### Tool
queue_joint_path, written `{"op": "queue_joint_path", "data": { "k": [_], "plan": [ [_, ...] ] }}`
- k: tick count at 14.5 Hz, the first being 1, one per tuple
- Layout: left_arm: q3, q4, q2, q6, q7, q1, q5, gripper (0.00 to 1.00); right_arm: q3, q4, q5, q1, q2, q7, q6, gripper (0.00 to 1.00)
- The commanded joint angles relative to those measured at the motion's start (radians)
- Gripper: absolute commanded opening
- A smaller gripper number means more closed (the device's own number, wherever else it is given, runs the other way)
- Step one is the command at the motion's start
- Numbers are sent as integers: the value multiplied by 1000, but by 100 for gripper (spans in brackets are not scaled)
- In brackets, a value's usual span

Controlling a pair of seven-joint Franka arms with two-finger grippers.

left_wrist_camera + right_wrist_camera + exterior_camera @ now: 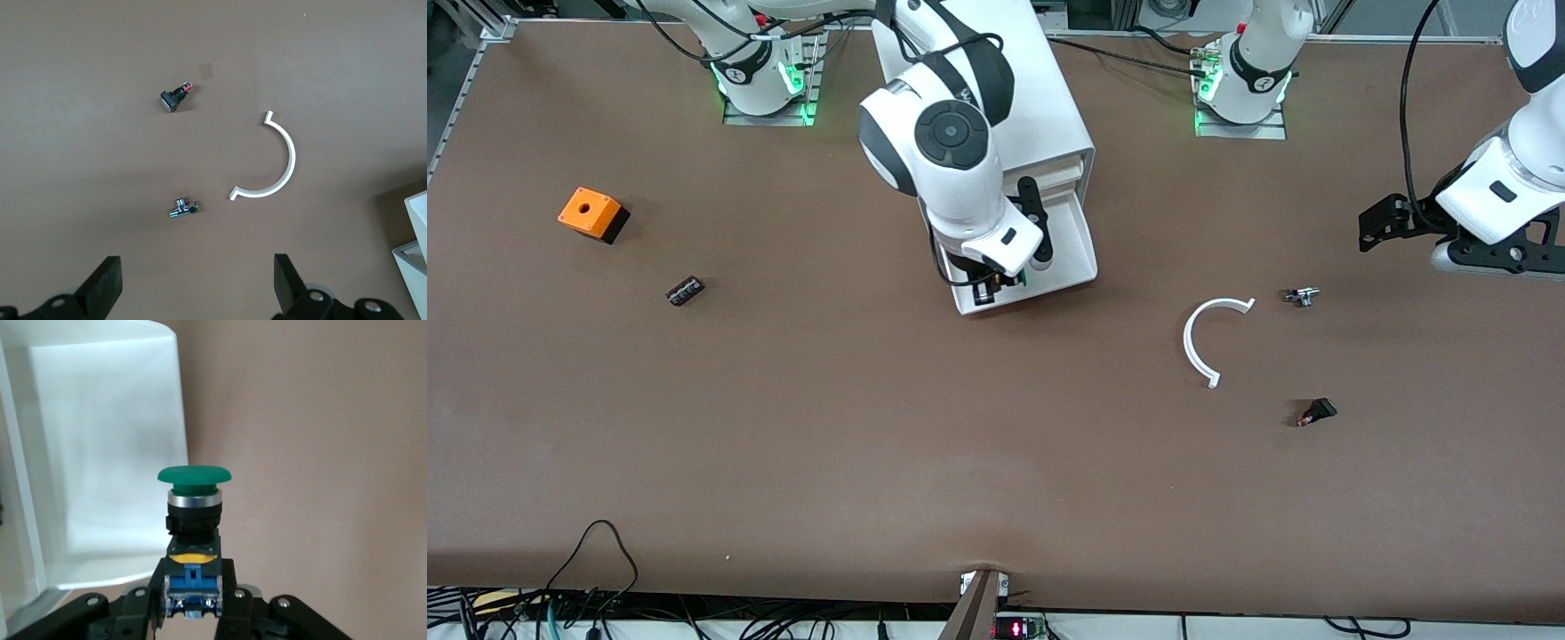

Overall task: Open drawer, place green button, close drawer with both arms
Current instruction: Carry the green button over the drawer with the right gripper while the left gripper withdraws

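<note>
Right hand [193, 600]: clamped on the button [194, 503], over the open drawer [1080, 258]'s front rim.
Left hand [197, 293]: open, empty, waiting.

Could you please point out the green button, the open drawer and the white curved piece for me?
button [194, 475]: right wrist view, green cap.
drawer [1074, 242]: front view, bare tray floor.
white curved piece [288, 160]: left wrist view, arc's middle.

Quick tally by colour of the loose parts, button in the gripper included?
Green: 1, the button in the right gripper
Orange: 1, the box
White: 1, the arc
Silver: 1, the fitting
Black: 2, the switch and the block
Total: 6
</note>
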Motion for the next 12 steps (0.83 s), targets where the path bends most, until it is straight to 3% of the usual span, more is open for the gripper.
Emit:
{"op": "queue_joint_path", "data": {
  "k": [1, 4, 12],
  "plan": [
    [-6, 11, -9, 0, 19, 6, 7, 100, 22, -27, -21, 15, 2, 2, 16, 8],
    [-6, 13, -8, 0, 19, 6, 7, 100, 22, -48, -73, 58, 28, 20, 19, 8],
    [-6, 14, -8, -2, 19, 5, 7, 100, 24, -148, -70, 55, 46, 57, 167, 8]
  ]
}}
